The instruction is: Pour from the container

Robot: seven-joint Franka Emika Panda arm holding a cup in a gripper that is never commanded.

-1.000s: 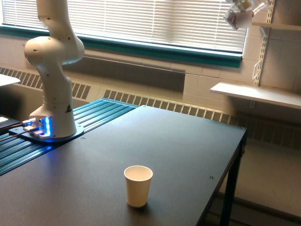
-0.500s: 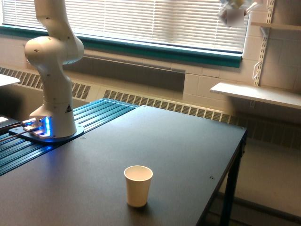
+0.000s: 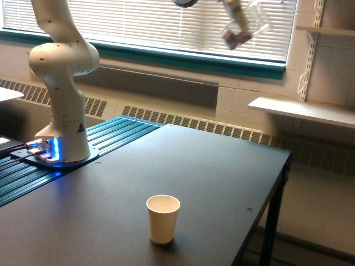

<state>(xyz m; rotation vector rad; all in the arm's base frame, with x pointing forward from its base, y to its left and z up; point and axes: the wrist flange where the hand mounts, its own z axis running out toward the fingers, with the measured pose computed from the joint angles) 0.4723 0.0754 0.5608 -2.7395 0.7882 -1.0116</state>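
The clear plastic container [image 3: 246, 26] hangs high in the exterior view, in front of the window blinds, tilted and motion-blurred. Dark pinkish contents show at its lower end. My gripper [image 3: 235, 11] reaches down from the top edge and is shut on the container; most of the hand is cut off by the frame. The container is well above the black table [image 3: 222, 166], behind the cream paper cup [image 3: 163, 218] and toward the exterior view's right of it. That cup stands upright near the table's front.
The arm's white base column [image 3: 62, 105] stands on a ribbed teal plate [image 3: 105, 145] at the exterior view's left. White wall shelves [image 3: 302, 111] hang at the exterior view's right, past the table's edge. A radiator grille [image 3: 183, 121] runs along the wall behind.
The container and gripper have swung toward the exterior view's left and slightly downward, from the upper right corner to in front of the blinds. The paper cup has not moved.
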